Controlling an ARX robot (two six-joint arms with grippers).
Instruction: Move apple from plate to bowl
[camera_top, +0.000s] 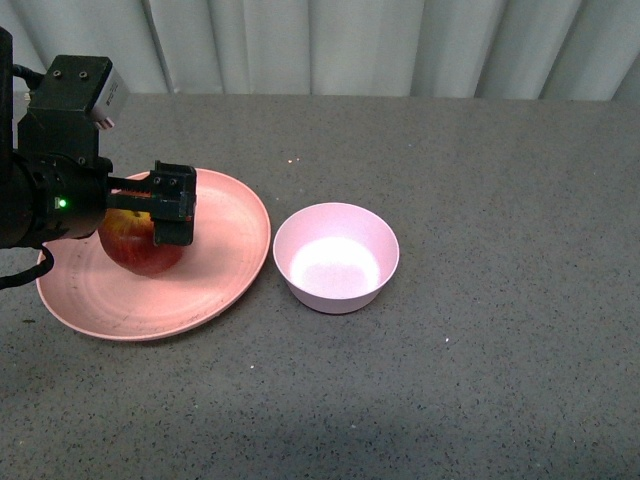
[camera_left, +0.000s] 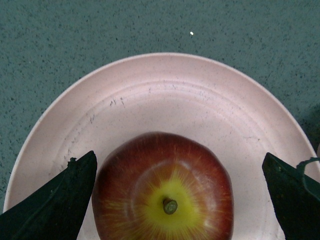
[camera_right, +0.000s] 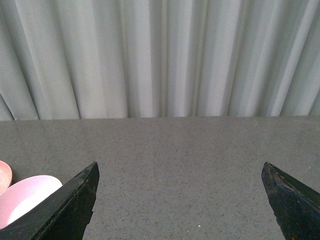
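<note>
Straddling the round, glossy dark red apple (camera_left: 162, 200) with the black left gripper (camera_left: 178, 155) spread wide, not clamped on it, there on the wide, shallow salmon-pink plate (camera_top: 215, 272) just beside the small, deep pale pink bowl (camera_top: 335, 296), right gripper (camera_right: 180, 167) likewise spread above the speckled grey tabletop (camera_top: 500, 200).

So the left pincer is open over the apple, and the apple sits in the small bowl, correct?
Not quite. The left pincer is open over the apple, but the apple sits on the plate, not in the bowl, which is empty; the front view shows it.
</note>
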